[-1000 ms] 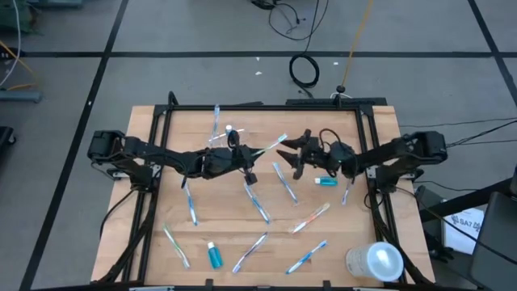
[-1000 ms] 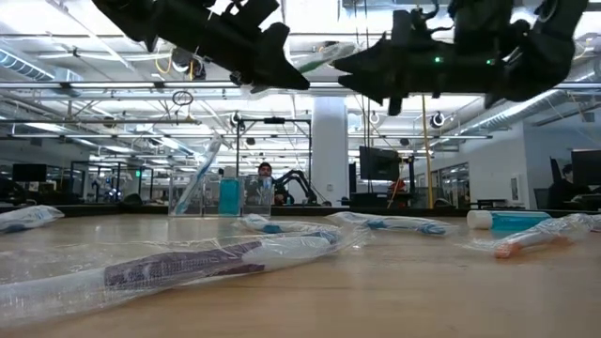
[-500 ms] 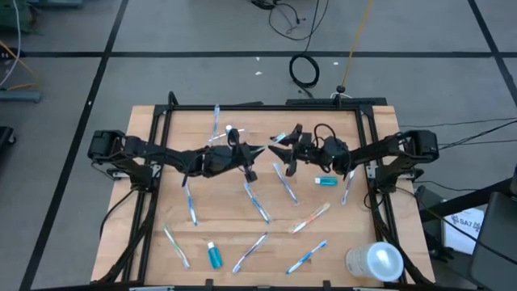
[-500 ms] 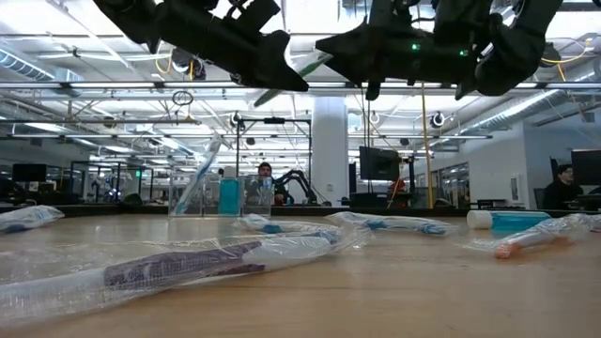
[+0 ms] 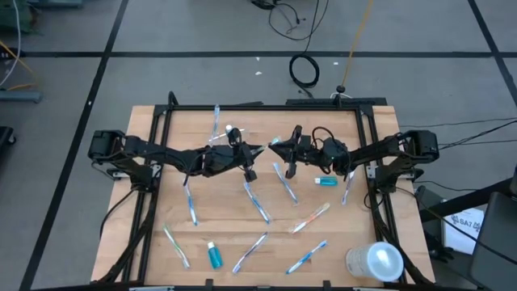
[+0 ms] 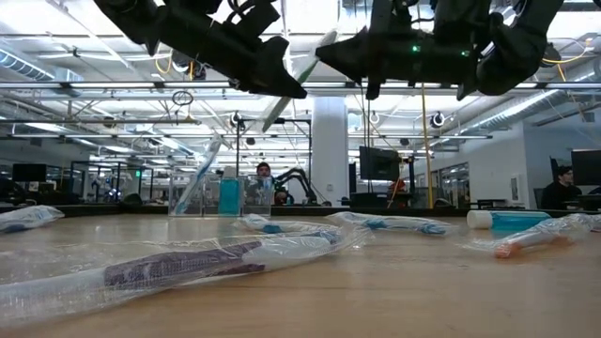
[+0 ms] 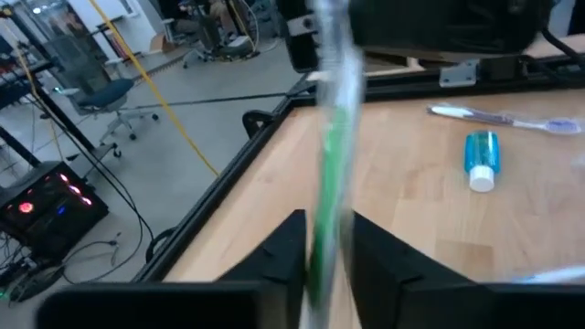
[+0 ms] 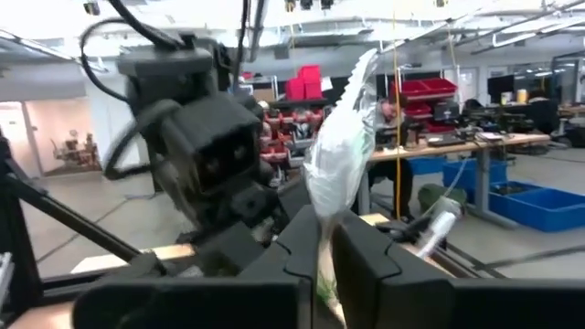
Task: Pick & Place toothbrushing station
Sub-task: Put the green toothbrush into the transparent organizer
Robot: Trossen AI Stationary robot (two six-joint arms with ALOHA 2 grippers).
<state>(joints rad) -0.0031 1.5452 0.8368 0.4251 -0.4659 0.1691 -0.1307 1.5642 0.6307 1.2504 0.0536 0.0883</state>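
Observation:
A wrapped green toothbrush [image 6: 299, 80] hangs in the air above the table's middle, between my two grippers. My left gripper [image 5: 257, 151] comes from the left and my right gripper [image 5: 275, 148] from the right, tips almost meeting; the right is shut on it and the left is opening. At the far side stands a clear cup [image 6: 214, 199] with a toothbrush and a teal tube in it. Several wrapped toothbrushes [image 5: 257, 202] lie flat on the wood. A teal toothpaste tube [image 5: 326, 181] lies near the right arm and another [image 5: 213, 255] near the front edge. My left gripper has the toothbrush's lower stretch [image 7: 317, 247] between its two fingers [image 7: 279, 251], which lie across it; the wrap fills the gap. The toothbrush slants up and away from the fingers, clear of the table. My right gripper pinches the toothbrush's upper end between its two fingers [image 8: 297, 247], holding it by the clear wrap [image 8: 322, 239]. The crumpled wrap rises out of the fingers. The fingers come about level from the table's right. The toothbrush slants down toward my left gripper, lifted clear.
A large whitish cylinder [image 5: 374, 262] lies at the front right corner. A black frame [image 5: 266, 106] edges the wooden top. Bare wood lies below the two grippers, between the loose toothbrushes.
My right gripper has moved left and a little up toward my left gripper and shut on the toothbrush's upper end. The toothbrush has tipped steeper, its upper end rising and its lower end dropping.

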